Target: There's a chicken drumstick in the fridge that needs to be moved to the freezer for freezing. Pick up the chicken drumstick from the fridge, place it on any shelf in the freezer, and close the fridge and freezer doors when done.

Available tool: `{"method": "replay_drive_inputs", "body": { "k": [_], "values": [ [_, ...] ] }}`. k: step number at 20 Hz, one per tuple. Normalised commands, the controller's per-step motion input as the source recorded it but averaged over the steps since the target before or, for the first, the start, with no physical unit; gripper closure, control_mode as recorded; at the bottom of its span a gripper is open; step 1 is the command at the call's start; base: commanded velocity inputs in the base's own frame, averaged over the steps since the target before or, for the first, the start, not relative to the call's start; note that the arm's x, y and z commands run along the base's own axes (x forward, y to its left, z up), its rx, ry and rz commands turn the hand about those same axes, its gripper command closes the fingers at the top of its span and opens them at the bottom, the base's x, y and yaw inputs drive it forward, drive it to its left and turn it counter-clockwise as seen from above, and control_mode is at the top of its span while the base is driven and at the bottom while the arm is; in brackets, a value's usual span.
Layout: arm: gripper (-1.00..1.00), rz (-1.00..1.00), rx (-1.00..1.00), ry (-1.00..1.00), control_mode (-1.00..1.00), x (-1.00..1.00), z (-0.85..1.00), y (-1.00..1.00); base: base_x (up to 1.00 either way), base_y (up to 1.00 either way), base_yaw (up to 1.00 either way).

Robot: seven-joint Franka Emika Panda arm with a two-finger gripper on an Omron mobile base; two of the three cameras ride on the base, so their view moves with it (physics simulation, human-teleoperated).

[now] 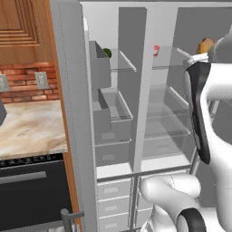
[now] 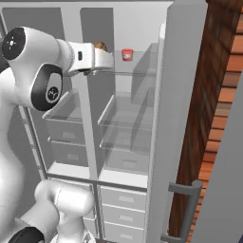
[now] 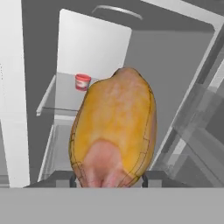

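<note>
Claw (image 3: 109, 179) clamped on the drumstick (image 3: 114, 131), one fingertip showing at each side of its pale lower end: I hold it high, level with the top glass shelf (image 2: 128, 72) of the open fridge (image 2: 130, 118). From the right base camera the golden lump peeks just past my wrist, near the central divider; from the left one it sits at the far right, above my forearm. A red-and-white pot (image 2: 127, 54) stands on that shelf, beyond the claw and well apart from it. A green ball (image 1: 107, 53) rests on a shelf across the divider, in the freezer (image 1: 111, 118).

Pickup looks done, by my reckoning; carrying is the step in hand. Next I must draw the drumstick clear of the shelf edge, swing it round the divider into the narrower freezer half, and set it on a shelf. Both doors (image 2: 180, 118) stand open, to be shut afterwards.
</note>
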Motion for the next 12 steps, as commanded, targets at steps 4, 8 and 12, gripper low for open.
{"method": "replay_drive_inputs", "body": {
  "k": [4,8,12],
  "values": [
    [1.00,0.03,0.09,0.01,-1.00,-0.99,-0.28,0.31,0.00,0.00,0.00],
    [1.00,0.07,0.05,0.05,-1.00,-0.76,-0.33,0.58,0.00,0.00,0.00],
    [1.00,0.17,0.09,0.02,-1.00,-0.52,-0.36,0.84,0.00,0.00,0.00]
  ]
}}
